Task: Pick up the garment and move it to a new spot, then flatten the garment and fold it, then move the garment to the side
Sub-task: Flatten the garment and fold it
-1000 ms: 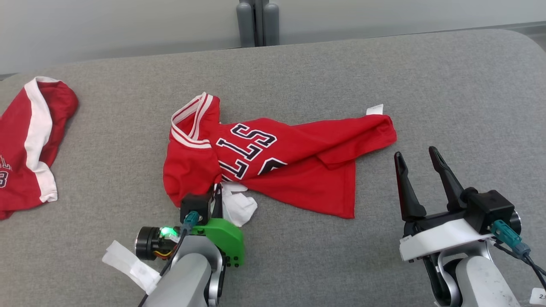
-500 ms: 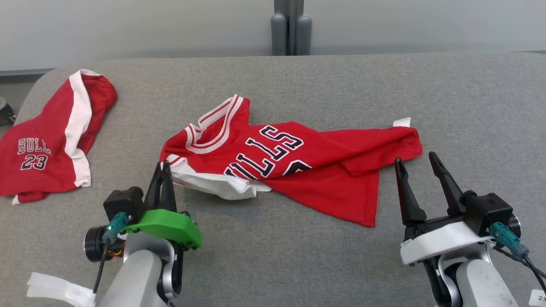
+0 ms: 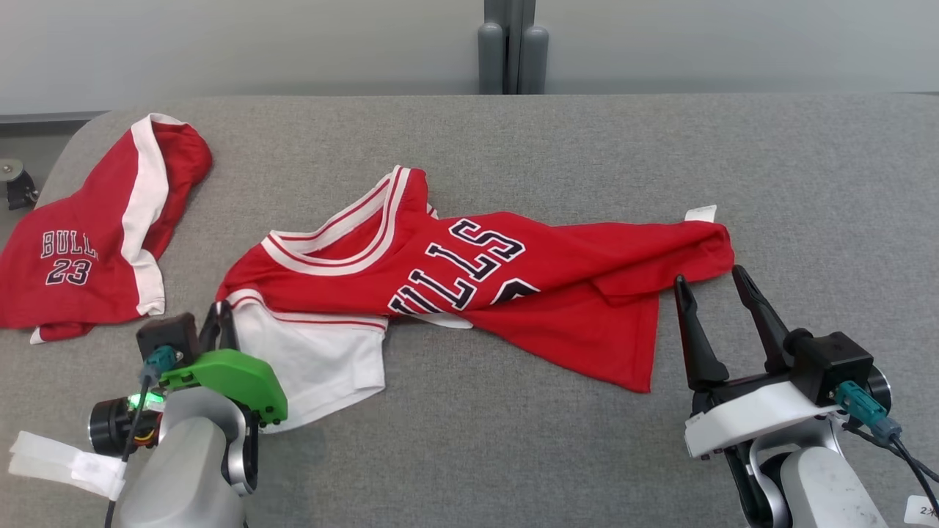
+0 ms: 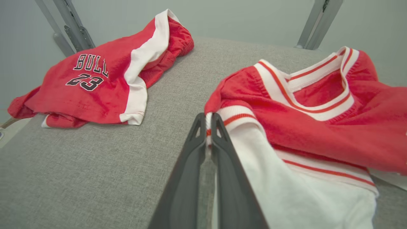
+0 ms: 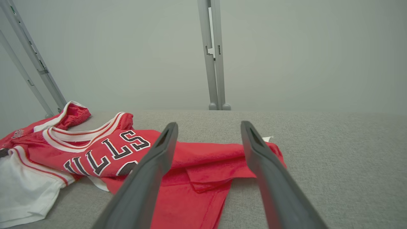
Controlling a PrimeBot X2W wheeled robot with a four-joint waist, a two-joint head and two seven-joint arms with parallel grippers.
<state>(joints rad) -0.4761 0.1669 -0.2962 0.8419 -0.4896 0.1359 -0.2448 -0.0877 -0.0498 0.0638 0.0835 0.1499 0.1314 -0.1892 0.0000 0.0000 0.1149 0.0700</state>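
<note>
you're clamping the left gripper (image 4: pixel 208 119) on only the trim (image 4: pixel 235 116) of the jersey (image 3: pixel 513 279) lying centre of the worktop (image 3: pixel 513 440), right gripper (image 3: pixel 708 277) hanging open by its other end, so one-handed dragging is risking a slip.

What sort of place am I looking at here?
Probably a robot test room rather than a home: a grey cloth-covered table against a bare pale wall, metal posts behind it, and a red jersey and shorts laid out on it.
</note>
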